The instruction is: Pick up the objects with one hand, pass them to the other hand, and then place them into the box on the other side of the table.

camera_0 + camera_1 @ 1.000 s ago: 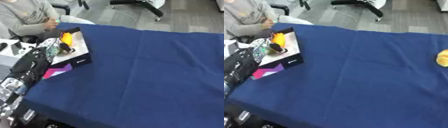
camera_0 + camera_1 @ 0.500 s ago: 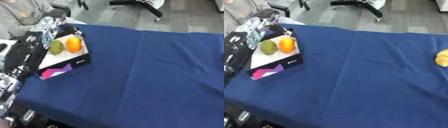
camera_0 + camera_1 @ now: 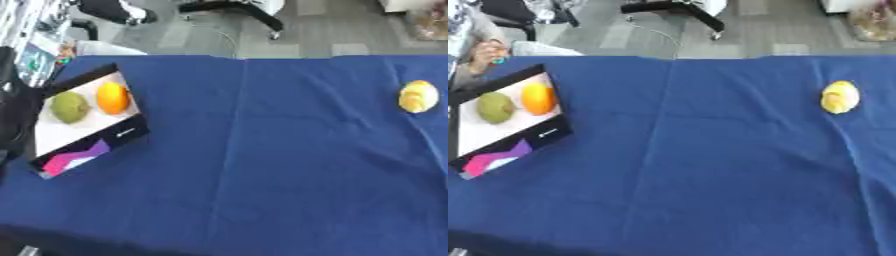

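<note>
Inside the box (image 3: 58, 139), perhaps two fruits (image 3: 112, 98); yellow object (image 3: 418, 96) well apart.

Legible text: none | shallow white-lined cardboard box with black walls (image 3: 83, 131): small pale mark on its black front wall, too blurred to read; pink, purple and white printed patch at its near corner, without readable letters | blue cloth-covered worktop (image 3: 262, 175): unmarked

**Left arm at the frame edge, right hand unseen**

A dark stretch of the robot's left arm (image 3: 12, 107) and its silvery hand show, running down the far left edge of the left eye view. The arm is black and blurred; its pose cannot be read. The right hand appears in neither view, and no right arm enters from the right side.
</note>
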### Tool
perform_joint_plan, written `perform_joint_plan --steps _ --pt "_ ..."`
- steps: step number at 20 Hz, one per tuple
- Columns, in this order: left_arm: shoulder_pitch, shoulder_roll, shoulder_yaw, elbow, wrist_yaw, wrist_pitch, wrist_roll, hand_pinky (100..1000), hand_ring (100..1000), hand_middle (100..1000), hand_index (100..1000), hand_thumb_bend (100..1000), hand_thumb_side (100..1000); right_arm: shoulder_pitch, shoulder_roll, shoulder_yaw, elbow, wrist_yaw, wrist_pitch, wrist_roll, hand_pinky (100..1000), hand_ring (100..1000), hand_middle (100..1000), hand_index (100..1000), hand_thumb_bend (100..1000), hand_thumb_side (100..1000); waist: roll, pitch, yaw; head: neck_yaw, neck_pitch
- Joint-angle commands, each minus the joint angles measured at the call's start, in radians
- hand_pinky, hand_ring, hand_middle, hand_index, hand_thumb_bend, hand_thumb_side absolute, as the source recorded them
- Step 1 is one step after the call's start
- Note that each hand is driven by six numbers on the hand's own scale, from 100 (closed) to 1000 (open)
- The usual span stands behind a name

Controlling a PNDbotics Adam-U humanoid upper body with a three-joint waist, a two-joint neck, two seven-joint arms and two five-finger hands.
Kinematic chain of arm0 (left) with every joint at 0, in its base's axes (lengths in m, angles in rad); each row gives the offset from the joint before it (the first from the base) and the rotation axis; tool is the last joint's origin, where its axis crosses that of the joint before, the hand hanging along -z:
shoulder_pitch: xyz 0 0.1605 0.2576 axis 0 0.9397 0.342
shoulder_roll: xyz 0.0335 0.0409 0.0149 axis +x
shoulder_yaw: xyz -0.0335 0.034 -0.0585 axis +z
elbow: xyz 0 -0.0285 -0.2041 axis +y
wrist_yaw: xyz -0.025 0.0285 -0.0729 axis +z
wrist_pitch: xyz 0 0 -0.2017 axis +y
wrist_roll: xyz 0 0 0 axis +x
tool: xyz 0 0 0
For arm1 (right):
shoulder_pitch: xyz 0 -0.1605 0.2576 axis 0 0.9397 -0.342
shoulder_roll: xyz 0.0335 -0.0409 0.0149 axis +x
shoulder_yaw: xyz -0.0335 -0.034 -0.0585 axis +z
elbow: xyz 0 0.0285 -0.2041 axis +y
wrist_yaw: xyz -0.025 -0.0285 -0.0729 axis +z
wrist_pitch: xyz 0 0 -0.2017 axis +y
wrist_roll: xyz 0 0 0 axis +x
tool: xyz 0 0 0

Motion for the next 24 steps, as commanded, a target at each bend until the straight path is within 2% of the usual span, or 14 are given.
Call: perform_joint_plan --steps 1,2,3,5,6,9,11,12,13,17,21,24 --pt "-0.027 -0.042 -0.035 -0.111 0.215 -0.018 0.116 828 775 801 895 649 572 -0.033 -0.053 -0.008 0.046 -0.013 0.009 -0.047 697 596 467 769 100 520 -0.019 -0.023 -0.001 -0.125 -0.002" --pt "-0.036 -0.076 -0.059 -0.133 0.292 -0.034 0.148 821 770 799 899 598 570 -0.044 -0.074 -0.005 0.078 -0.008 0.017 -0.075 700 603 481 777 100 496 -0.026 -0.022 -0.001 -0.183 -0.002" --pt "-0.043 -0.106 -0.082 -0.143 0.358 -0.053 0.177 821 770 799 899 593 570 -0.056 -0.094 0.002 0.112 0.001 0.023 -0.107 701 604 484 779 100 491 -0.032 -0.021 0.0 -0.23 -0.002" --pt "-0.057 -0.185 -0.136 -0.151 0.477 -0.106 0.215 809 759 789 898 534 584 -0.09 -0.141 0.031 0.193 0.037 0.033 -0.166 721 661 556 838 100 430 -0.047 -0.017 0.002 -0.33 -0.002" --pt "-0.06 -0.226 -0.161 -0.152 0.53 -0.131 0.227 805 755 786 896 522 586 -0.112 -0.164 0.05 0.24 0.062 0.036 -0.192 726 679 575 852 100 430 -0.052 -0.014 0.003 -0.37 -0.002" --pt "-0.057 -0.33 -0.223 -0.153 0.646 -0.171 0.236 792 744 777 892 479 611 -0.189 -0.213 0.106 0.388 0.135 0.036 -0.254 751 741 667 906 100 484 -0.06 -0.008 0.008 -0.447 -0.002" --pt "-0.051 -0.367 -0.246 -0.153 0.684 -0.18 0.233 792 743 777 892 474 614 -0.233 -0.228 0.133 0.472 0.171 0.025 -0.285 752 745 674 910 100 494 -0.061 -0.005 0.011 -0.468 -0.002" --pt "-0.044 -0.394 -0.262 -0.153 0.697 -0.182 0.226 784 735 769 887 508 580 -0.265 -0.231 0.145 0.517 0.184 0.025 -0.297 765 764 715 935 100 546 -0.057 -0.002 0.014 -0.483 -0.002" --pt "-0.035 -0.424 -0.281 -0.153 0.71 -0.184 0.216 783 733 769 886 438 642 -0.309 -0.233 0.161 0.575 0.2 0.029 -0.312 769 767 723 940 100 583 -0.053 0.001 0.019 -0.497 -0.002" --pt "-0.001 -0.517 -0.322 -0.153 0.748 -0.189 0.212 769 720 760 880 395 657 -0.45 -0.204 0.198 0.768 0.268 0.022 -0.363 773 773 737 955 100 636 -0.036 0.013 0.04 -0.538 -0.002" --pt "0.023 -0.58 -0.346 -0.153 0.768 -0.192 0.224 764 712 755 875 382 663 -0.542 -0.143 0.207 0.881 0.332 0.01 -0.395 777 773 734 956 100 675 -0.02 0.026 0.069 -0.569 -0.002" --pt "0.036 -0.605 -0.354 -0.153 0.779 -0.193 0.232 758 704 748 868 365 668 -0.582 -0.097 0.211 0.933 0.379 0.005 -0.396 782 771 732 955 100 714 -0.013 0.031 0.089 -0.584 -0.002"
